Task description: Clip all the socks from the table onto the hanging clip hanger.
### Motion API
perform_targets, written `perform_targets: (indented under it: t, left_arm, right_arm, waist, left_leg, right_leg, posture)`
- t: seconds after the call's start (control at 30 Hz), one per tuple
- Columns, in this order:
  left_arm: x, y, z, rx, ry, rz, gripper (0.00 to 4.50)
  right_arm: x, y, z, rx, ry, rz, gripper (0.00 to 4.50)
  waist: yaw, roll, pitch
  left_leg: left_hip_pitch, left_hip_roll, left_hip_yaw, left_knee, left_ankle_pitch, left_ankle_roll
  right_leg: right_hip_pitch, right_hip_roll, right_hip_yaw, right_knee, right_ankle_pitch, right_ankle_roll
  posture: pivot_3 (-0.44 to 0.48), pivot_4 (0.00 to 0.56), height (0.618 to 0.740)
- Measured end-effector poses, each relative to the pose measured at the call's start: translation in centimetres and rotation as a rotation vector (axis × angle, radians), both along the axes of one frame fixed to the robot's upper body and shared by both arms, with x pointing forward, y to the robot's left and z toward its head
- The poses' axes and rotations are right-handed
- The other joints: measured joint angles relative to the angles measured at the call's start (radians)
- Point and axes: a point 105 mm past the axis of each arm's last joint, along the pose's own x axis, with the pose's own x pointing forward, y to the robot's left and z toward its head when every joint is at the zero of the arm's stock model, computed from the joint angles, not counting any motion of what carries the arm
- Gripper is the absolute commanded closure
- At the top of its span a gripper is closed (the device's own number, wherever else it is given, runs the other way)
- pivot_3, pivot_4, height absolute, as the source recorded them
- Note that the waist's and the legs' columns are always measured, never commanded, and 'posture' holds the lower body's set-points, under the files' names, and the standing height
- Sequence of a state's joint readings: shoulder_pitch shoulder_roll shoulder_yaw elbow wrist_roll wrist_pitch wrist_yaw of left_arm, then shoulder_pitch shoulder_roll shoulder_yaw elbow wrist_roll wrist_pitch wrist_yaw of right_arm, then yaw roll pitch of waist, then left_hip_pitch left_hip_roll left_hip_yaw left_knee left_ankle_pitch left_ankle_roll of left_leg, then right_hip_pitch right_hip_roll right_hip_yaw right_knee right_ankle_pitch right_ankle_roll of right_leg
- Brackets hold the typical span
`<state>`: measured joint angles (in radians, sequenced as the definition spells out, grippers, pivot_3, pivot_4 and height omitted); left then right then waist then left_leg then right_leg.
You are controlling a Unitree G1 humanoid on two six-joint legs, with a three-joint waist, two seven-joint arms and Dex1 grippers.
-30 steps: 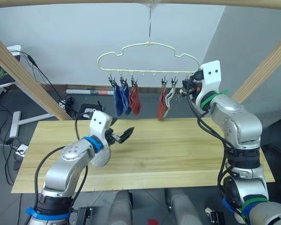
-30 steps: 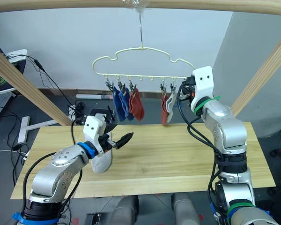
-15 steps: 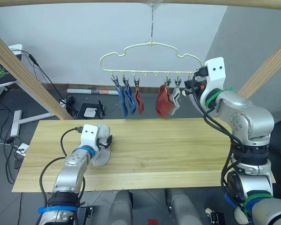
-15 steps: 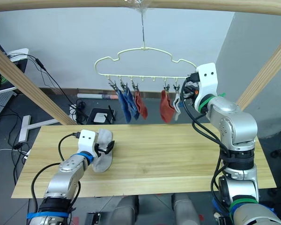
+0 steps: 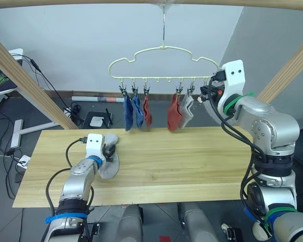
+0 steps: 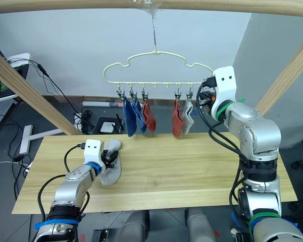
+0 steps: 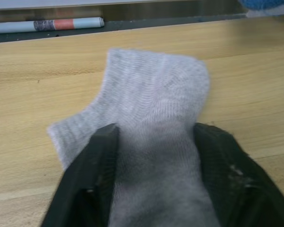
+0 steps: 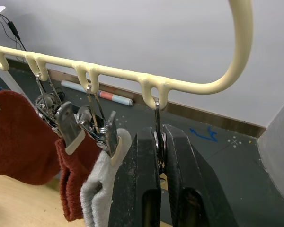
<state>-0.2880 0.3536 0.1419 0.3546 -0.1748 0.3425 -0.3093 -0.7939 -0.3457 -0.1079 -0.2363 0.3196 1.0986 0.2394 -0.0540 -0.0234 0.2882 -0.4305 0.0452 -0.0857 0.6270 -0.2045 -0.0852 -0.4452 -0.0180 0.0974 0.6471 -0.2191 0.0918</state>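
spanning the lower scene, the pale wood surface (image 5: pixel 192 161) carried the one sock not yet hung, a light grey sock (image 5: pixel 109 162) lying flat near its left end. hung above from a hook under the wooden frame pole (image 5: pixel 151 2), the clip hanger (image 5: pixel 161 63) held five socks on its clips: two blue socks (image 5: pixel 132 113), a rust red sock (image 5: pixel 147 112), a second rust red sock (image 5: pixel 173 114) and a grey sock (image 5: pixel 186 110). left free, by judgement, the end clip (image 8: pixel 157 142) on the robot's right, and the likely reason for the right gripper (image 8: pixel 158 158) waiting there.

lowered onto the surface, the left gripper (image 7: pixel 154 156) straddled the grey sock with jaws about half open, one black finger at each side of the cloth, apparently set to pinch it up. raised to the hanger's right end, the right gripper had its jaws narrowed to a slim gap about the end clip's wire stem and metal body, probably to squeeze it open or hold it steady for the last sock.

offered by the head views alone: the full row of hung socks and both arms together. offered by the left wrist view: the fingers flanking the sock and the knit's ribbing. offered by the right wrist view: the metal clip sitting between the jaws, plus the neighbouring clip biting the grey sock's cuff.
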Motion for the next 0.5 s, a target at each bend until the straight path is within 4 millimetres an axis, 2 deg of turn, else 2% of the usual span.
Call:
perform_targets:
  t: [0.17,0.33,0.47,0.5]
  left_arm:
    - [-0.4,-2.8,0.0,-0.032,-0.015,-0.079,4.48]
    - [-1.7,-6.2,0.0,-0.069,-0.016,-0.197,4.48]
    - [-2.3,-11.8,3.8,-0.112,-0.155,-0.389,4.48]
    - [-2.6,-14.1,5.2,-0.141,-0.204,-0.454,4.48]
  right_arm:
    - [-0.1,-0.4,0.3,0.039,0.020,-0.001,4.50]
    - [0.0,-1.1,1.0,0.115,0.068,-0.013,4.50]
    - [0.2,-1.4,1.7,0.273,0.183,-0.026,4.50]
    - [0.2,-1.3,1.9,0.330,0.224,-0.029,4.50]
  waist:
    - [0.000,0.000,0.000]
    - [-0.001,0.000,0.000]
    - [0.003,0.000,0.000]
    - [0.003,0.000,0.000]
  left_leg:
    - [0.000,0.000,0.000,0.000,0.000,0.000]
    - [0.000,0.000,0.000,0.000,0.000,0.000]
    - [-0.001,0.000,0.000,0.001,0.000,0.000]
    - [-0.001,-0.001,0.000,0.001,0.000,0.000]
  right_leg:
    - [0.000,0.000,0.000,-0.001,0.000,0.000]
    - [0.000,0.000,0.000,0.000,0.000,0.000]
    - [0.000,0.000,0.000,-0.001,0.001,0.000]
    - [0.000,0.000,0.000,-0.001,0.003,-0.003]
  posture:
    - [-0.042,0.289,0.740]
    - [-0.042,0.289,0.740]
    - [-0.079,0.291,0.740]
    - [-0.079,0.291,0.740]
